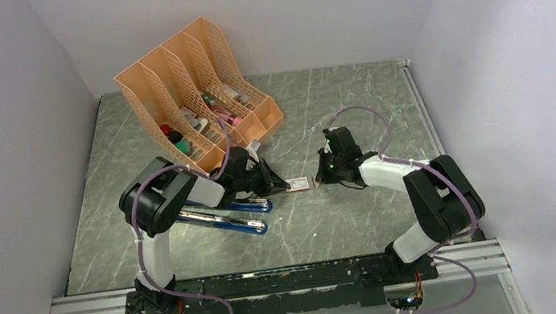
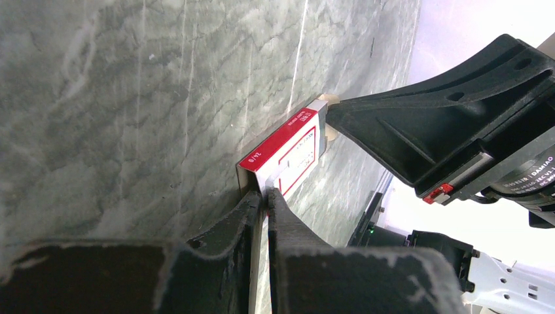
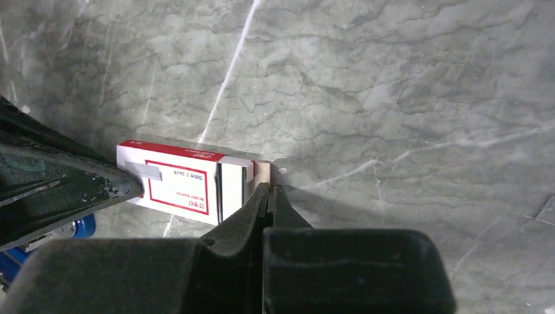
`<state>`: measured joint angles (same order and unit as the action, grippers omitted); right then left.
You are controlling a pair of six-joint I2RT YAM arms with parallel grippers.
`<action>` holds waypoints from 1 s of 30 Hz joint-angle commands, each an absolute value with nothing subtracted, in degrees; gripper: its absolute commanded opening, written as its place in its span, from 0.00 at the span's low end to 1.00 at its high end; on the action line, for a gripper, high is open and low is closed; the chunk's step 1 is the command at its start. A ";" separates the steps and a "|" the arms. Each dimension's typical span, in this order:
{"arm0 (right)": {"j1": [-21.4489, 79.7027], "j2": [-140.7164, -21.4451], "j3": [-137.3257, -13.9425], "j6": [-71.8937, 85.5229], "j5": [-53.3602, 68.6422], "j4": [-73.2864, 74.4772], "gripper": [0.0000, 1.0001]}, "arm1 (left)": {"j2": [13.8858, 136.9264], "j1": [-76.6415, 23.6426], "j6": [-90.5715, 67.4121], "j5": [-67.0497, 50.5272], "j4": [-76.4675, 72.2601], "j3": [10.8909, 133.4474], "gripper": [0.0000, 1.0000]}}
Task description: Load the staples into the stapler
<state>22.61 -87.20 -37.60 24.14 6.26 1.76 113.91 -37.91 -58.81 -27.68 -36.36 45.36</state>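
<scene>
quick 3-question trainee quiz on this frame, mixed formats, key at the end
1. True or false: the left claw and right claw are both shut on the staple box.
2. Fill in: the orange organizer stands nearer the ___ claw.
3. The blue stapler is: A in the right claw; B lying on the table near the left claw; C inside the organizer.
Key: 1 true; 2 left; 3 B.

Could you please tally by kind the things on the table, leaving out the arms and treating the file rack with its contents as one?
Peach perforated plastic file rack: 1
Blue stapler, lying opened: 1
Small white-and-red cardboard box: 1
Total: 3
</scene>
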 commanded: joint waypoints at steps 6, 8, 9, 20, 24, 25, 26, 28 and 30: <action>22.42 -85.89 -38.59 22.94 -4.76 9.82 0.00 | 112.39 -36.62 -56.25 -29.15 -34.02 46.39 0.12; 22.41 -85.63 -38.67 23.15 -5.45 10.33 0.00 | 112.18 -36.44 -55.75 -29.18 -33.55 46.41 0.12; 22.41 -85.59 -38.65 23.27 -5.72 10.49 0.00 | 112.05 -36.34 -55.58 -29.18 -33.35 46.41 0.12; 22.33 -85.39 -38.52 25.14 -7.98 12.11 0.00 | 111.73 -35.74 -53.18 -28.74 -30.43 47.95 0.12; 22.28 -84.42 -37.94 26.83 -10.45 13.02 0.00 | 112.06 -34.71 -52.50 -29.19 -29.89 48.16 0.12; 22.23 -84.18 -37.72 27.24 -11.03 13.21 0.00 | 112.09 -34.46 -52.35 -29.37 -29.93 48.14 0.12; 22.24 -83.90 -37.61 27.65 -11.60 13.53 0.00 | 112.10 -34.17 -52.14 -29.50 -29.78 48.06 0.12; 22.17 -83.49 -37.54 28.26 -12.48 14.15 0.00 | 111.88 -33.66 -51.28 -29.53 -29.15 47.88 0.12; 22.08 -83.07 -37.38 28.85 -13.33 14.76 0.00 | 111.59 -33.13 -50.40 -29.54 -28.46 47.78 0.12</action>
<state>22.55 -84.36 -38.54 26.96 -8.91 10.70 113.16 -34.30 -53.54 -28.88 -31.07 47.11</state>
